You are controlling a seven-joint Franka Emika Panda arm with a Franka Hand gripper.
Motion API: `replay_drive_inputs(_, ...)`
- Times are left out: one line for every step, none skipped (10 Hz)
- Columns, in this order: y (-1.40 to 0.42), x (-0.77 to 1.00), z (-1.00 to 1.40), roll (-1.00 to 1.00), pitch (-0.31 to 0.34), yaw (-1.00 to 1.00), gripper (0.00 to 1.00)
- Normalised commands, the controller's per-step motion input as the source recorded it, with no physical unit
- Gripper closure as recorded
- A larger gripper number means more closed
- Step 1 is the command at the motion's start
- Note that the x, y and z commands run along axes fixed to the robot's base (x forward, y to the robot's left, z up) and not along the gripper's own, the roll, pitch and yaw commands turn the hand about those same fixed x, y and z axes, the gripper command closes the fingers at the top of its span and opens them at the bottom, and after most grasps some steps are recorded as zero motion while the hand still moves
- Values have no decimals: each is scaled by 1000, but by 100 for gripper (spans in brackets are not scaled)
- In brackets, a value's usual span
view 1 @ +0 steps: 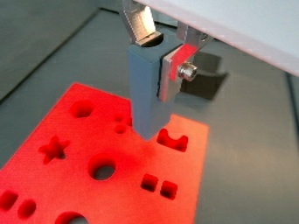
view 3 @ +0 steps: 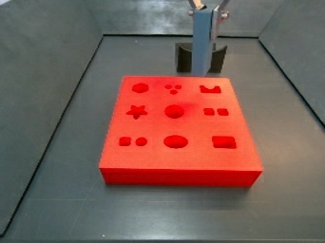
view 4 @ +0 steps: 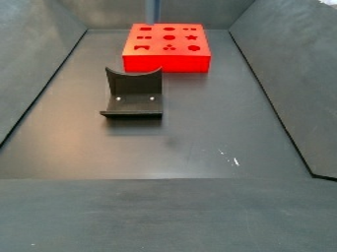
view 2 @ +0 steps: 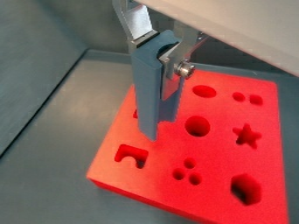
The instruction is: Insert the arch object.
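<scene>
Seemingly the gripper (view 1: 155,112) hangs by the fixture (view 3: 199,57), near the red board (view 3: 178,169), probably staging insertion. The jaws are shut on a long grey-blue block.

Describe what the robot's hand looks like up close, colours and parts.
In both wrist views the hand holds a slim grey-blue block, long and flat-sided. Silver metal fingers grip its upper end, and a silver bracket with a screw is bolted to one side. No cables or markings show. A pale housing edge sits above.

One red board (view 3: 178,123), one fixture (view 4: 133,94), one gripper (view 3: 203,43) above the board's far edge
</scene>
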Motion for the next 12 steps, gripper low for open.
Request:
replay_drive_inputs(69, 486, -100, -124, 0, -706, 100)
replay_drive_inputs(200, 549, -126, -69, 54, -603, 100)
replay_drive_inputs(249, 474, -149, -36, 83, -634, 100)
replay_drive_inputs(263, 357, -189, -14, 156, -657, 100)
replay_drive_inputs(257, 249, -169, -21, 249, -649, 100)
replay_drive_inputs(234, 111, -163, -16, 293, -700, 100)
replay_drive_inputs(94, 0, -51, 0, 273, -863, 100)
replay_drive_inputs(0, -34, 0, 0, 191, -943, 100)
replay_drive_inputs(0, 0, 0, 0, 100, -980, 100)
replay_drive_inputs(0, 51, 43, -47, 0, -1000, 100)
replay_drive_inputs(0, 46, 3, -34, 0, -1000, 100)
replay_drive_inputs(0, 26, 0, -17, 0, -1000, 100)
